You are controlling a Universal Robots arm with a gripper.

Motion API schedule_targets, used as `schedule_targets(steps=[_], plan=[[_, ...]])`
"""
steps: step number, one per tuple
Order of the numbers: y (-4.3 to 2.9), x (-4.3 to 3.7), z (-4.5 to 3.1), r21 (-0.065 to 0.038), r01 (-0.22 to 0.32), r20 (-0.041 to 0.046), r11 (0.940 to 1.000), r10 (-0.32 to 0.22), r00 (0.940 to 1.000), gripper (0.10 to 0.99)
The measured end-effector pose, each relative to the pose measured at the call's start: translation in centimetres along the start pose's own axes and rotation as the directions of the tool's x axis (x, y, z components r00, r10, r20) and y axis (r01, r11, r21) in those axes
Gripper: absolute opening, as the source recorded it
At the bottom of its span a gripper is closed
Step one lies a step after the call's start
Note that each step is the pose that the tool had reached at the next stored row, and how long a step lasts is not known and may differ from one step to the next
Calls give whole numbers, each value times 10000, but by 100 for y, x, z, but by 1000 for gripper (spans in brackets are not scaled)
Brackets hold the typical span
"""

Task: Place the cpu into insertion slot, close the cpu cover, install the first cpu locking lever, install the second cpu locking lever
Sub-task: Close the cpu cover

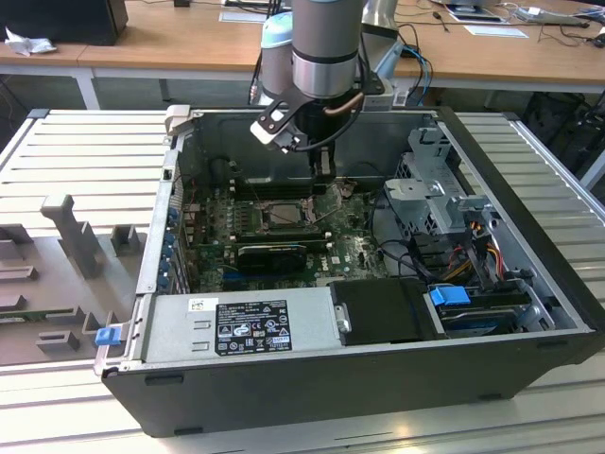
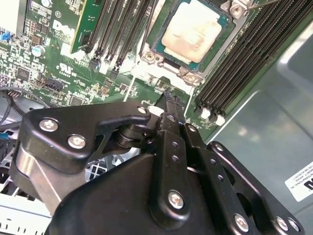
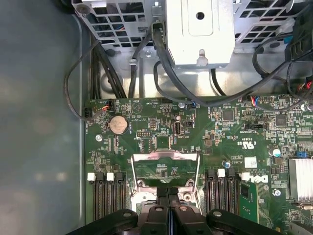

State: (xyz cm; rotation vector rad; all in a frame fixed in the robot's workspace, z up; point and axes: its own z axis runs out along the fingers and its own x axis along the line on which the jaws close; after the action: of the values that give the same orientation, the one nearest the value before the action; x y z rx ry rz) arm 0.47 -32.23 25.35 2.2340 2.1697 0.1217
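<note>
The cpu [image 2: 193, 29], a pale beige square chip, lies flat in the insertion slot [image 2: 157, 45] on the green board. In the exterior view the slot [image 1: 280, 214] is in the middle of the open computer case. The cpu cover [image 3: 166, 156], a silvery frame with a square cut-out, stands raised and open over the slot. My gripper [image 2: 169, 95] is shut with nothing between its fingers. Its tips [image 3: 167, 193] sit just at the cover's raised edge; whether they touch it I cannot tell. In the exterior view the gripper [image 1: 324, 168] hangs to the right of the slot.
Long black memory slots [image 2: 244, 54] flank the socket on both sides. A long black card [image 1: 269, 253] lies in front of it. A power supply [image 1: 236, 326], a metal drive cage [image 1: 435, 189] and loose black cables [image 3: 146, 63] crowd the case.
</note>
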Motion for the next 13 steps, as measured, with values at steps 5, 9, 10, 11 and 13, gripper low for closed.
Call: schedule_targets(steps=[5,9,10,11,13], plan=[[21,1,-19,1,1,0,10000,-1,10000,106],[82,4,-23,7,-1,-3,10000,1,10000,106],[111,4,-23,12,1,1,10000,-1,10000,106],[132,5,-22,15,1,1,10000,-1,10000,106],[178,6,-18,20,0,0,10000,0,10000,106]])
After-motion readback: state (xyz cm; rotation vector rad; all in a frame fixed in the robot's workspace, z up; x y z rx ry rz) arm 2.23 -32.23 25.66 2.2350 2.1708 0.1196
